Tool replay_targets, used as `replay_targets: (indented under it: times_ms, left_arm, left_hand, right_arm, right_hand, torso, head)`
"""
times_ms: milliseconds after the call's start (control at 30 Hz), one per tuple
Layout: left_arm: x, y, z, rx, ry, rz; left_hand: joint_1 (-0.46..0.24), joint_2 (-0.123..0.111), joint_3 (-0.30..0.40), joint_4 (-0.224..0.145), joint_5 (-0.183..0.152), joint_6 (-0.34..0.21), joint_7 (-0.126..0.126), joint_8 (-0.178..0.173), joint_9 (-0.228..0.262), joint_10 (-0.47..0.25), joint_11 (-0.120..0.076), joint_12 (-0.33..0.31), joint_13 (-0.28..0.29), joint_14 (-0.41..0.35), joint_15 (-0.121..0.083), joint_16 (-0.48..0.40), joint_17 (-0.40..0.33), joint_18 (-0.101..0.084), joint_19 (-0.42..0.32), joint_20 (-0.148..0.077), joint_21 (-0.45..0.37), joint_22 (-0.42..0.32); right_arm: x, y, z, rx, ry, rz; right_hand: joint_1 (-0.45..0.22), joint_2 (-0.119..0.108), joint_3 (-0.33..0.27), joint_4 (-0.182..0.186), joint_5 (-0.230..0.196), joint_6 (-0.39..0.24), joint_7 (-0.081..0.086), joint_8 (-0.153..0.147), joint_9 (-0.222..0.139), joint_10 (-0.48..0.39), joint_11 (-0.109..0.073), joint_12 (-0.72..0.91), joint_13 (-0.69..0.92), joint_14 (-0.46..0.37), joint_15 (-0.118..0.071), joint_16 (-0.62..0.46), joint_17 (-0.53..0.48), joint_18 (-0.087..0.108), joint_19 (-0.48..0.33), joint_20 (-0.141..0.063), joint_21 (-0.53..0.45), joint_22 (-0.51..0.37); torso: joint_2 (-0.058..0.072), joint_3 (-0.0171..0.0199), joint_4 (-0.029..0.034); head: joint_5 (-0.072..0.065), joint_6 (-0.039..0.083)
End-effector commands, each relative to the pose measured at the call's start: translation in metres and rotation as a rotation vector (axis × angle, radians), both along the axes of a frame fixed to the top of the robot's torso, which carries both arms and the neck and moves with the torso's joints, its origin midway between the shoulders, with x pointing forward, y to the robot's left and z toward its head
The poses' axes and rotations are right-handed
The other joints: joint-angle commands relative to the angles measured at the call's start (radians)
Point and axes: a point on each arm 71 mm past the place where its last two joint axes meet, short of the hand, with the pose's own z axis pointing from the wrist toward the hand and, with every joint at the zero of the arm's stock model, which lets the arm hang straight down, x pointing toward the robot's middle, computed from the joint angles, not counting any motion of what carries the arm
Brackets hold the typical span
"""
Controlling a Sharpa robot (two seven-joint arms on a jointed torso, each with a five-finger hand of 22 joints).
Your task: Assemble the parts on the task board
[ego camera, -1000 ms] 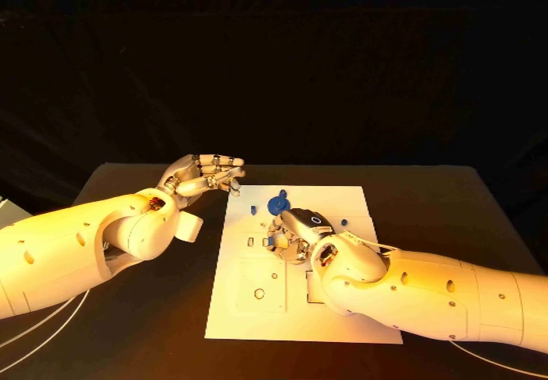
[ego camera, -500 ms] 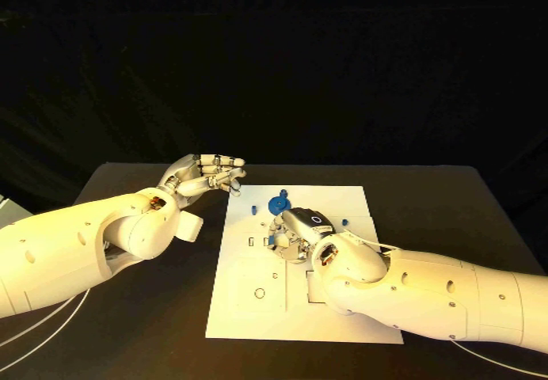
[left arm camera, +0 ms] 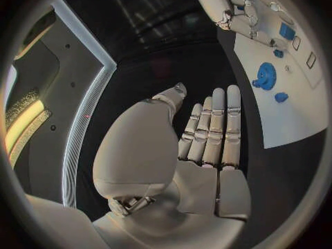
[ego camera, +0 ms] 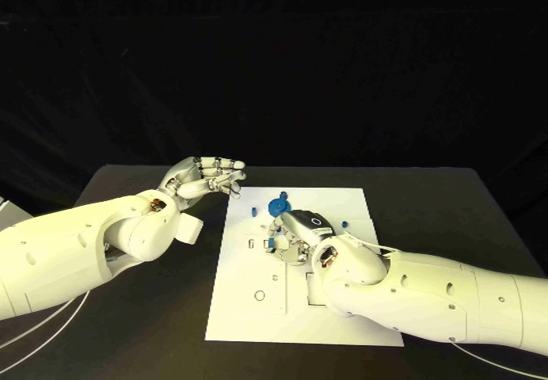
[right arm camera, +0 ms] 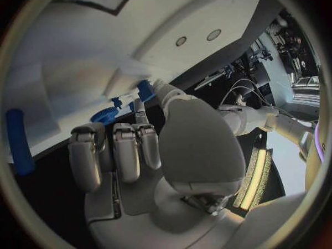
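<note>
No writing, label, number or brand is showing itself legibly anywhere; the white task board (ego camera: 343, 317) is lying on the black table (ego camera: 480, 222) with nothing printed on it that can be read.

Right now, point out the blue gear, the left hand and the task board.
blue gear (ego camera: 278, 207): head view, on its round face.
left hand (ego camera: 206, 176): head view, middle of the hand.
task board (ego camera: 257, 313): head view, bare white surface near its front edge.

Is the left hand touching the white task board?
Apart. In the head view the left hand hangs well above the table, its fingertips reaching over the back-left corner of the white task board.
</note>
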Motion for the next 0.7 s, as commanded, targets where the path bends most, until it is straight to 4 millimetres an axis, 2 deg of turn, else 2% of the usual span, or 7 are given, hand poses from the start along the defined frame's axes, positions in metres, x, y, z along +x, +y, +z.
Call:
replay_targets:
  times_ms: [33, 133, 233, 400, 533, 633, 700]
  left_arm:
    - [-0.001, -0.003, 0.001, -0.006, -0.001, -0.027]
    - [-0.001, -0.003, 0.001, -0.007, -0.002, -0.03]
    - [-0.001, -0.004, 0.001, -0.007, -0.003, -0.033]
    - [0.0, -0.005, 0.0, -0.004, -0.002, -0.033]
    - [0.002, -0.004, -0.001, 0.008, 0.001, -0.024]
    - [0.003, -0.004, -0.002, 0.019, 0.001, -0.02]
    - [0.004, -0.004, -0.002, 0.023, 0.001, -0.019]
  left_hand:
    - [0.01, 0.001, 0.006, 0.002, -0.004, -0.006, 0.034, 0.006, 0.002, -0.009, 0.0, 0.004, -0.001, -0.006, -0.002, 0.005, 0.001, 0.013, 0.003, -0.003, 0.006, 0.001]
    - [0.009, 0.0, 0.006, 0.003, -0.004, -0.006, 0.034, 0.006, 0.002, -0.009, 0.0, 0.004, -0.001, -0.006, -0.001, 0.006, 0.001, 0.013, 0.003, -0.003, 0.006, 0.001]
    - [0.009, -0.001, 0.005, 0.003, -0.004, -0.006, 0.034, 0.006, 0.002, -0.009, 0.0, 0.004, -0.001, -0.007, -0.001, 0.007, 0.001, 0.013, 0.002, -0.003, 0.007, 0.002]
    - [0.004, -0.005, 0.003, 0.005, -0.004, -0.007, 0.034, 0.006, 0.002, -0.01, 0.0, 0.005, -0.001, -0.008, -0.001, 0.009, 0.002, 0.013, 0.001, -0.002, 0.008, 0.002]
    - [-0.002, -0.007, 0.001, 0.008, -0.004, -0.008, 0.035, 0.007, 0.002, -0.011, 0.001, 0.006, -0.001, -0.007, 0.0, 0.013, 0.003, 0.013, 0.002, -0.002, 0.011, 0.003]
    - [-0.006, -0.006, 0.002, 0.012, -0.003, -0.01, 0.036, 0.008, 0.002, -0.016, 0.001, 0.008, -0.001, 0.002, -0.003, 0.026, 0.005, 0.016, 0.019, -0.005, 0.019, 0.004]
    - [-0.006, -0.006, 0.004, 0.013, -0.003, -0.011, 0.034, 0.009, 0.002, -0.017, -0.002, 0.011, -0.001, 0.019, -0.008, 0.035, 0.006, 0.017, 0.044, -0.011, 0.027, 0.003]
  right_arm:
    - [-0.001, 0.002, 0.0, -0.009, -0.002, 0.021]
    - [-0.002, 0.002, 0.0, -0.004, -0.004, 0.023]
    - [-0.003, 0.001, 0.001, 0.009, -0.011, 0.023]
    - [-0.006, -0.006, 0.008, 0.059, -0.031, 0.035]
    - [-0.001, -0.017, 0.019, 0.139, -0.02, 0.055]
    - [0.0, -0.027, 0.031, 0.233, -0.023, 0.12]
    - [-0.001, -0.031, 0.036, 0.284, -0.02, 0.151]
  right_hand:
    - [-0.012, -0.008, -0.038, 0.017, -0.009, -0.023, 0.004, -0.014, -0.005, 0.063, 0.01, -0.007, 0.223, 0.096, 0.012, -0.005, 0.228, -0.007, 0.105, 0.013, 0.005, 0.263]
    - [-0.008, -0.002, -0.112, 0.037, 0.022, -0.027, 0.005, -0.02, -0.005, 0.06, 0.014, -0.011, 0.22, 0.096, 0.016, -0.005, 0.228, -0.007, 0.105, 0.015, 0.005, 0.263]
    - [-0.006, 0.016, -0.206, 0.042, 0.036, -0.032, 0.009, -0.027, -0.006, 0.057, 0.015, -0.014, 0.217, 0.096, 0.016, -0.006, 0.227, -0.007, 0.105, 0.019, 0.005, 0.263]
    - [-0.014, 0.021, -0.246, 0.044, 0.039, -0.035, 0.01, -0.03, -0.006, 0.057, 0.016, -0.013, 0.217, 0.096, 0.018, -0.005, 0.228, -0.007, 0.105, 0.02, 0.005, 0.263]
    - [-0.019, 0.04, -0.255, 0.043, 0.042, -0.029, 0.009, -0.026, -0.004, 0.048, 0.015, -0.024, 0.208, 0.093, 0.017, -0.011, 0.213, -0.006, 0.104, 0.02, 0.003, 0.262]
    - [-0.007, 0.05, -0.255, 0.042, 0.044, -0.031, 0.008, -0.022, -0.002, 0.023, 0.014, -0.051, 0.185, 0.08, 0.016, -0.03, 0.163, 0.012, 0.07, 0.019, -0.065, 0.218]
    - [0.014, 0.067, -0.243, 0.04, 0.045, -0.035, 0.008, -0.019, -0.001, -0.002, 0.014, -0.08, 0.161, 0.069, 0.015, -0.048, 0.124, 0.026, 0.042, 0.018, -0.124, 0.181]
  torso:
    - [0.0, 0.0002, 0.0]
    - [0.0, 0.0, -0.0002]
    - [0.0, 0.0, 0.0001]
    - [-0.001, 0.0006, -0.0002]
    - [-0.003, 0.0011, -0.0029]
    - [-0.003, 0.002, -0.007]
    - [-0.004, 0.0021, -0.01]
  head:
    - [0.001, 0.002]
    - [0.001, 0.007]
    - [0.002, 0.007]
    - [0.004, 0.007]
    - [0.008, 0.011]
    - [0.009, 0.014]
    - [0.009, 0.017]
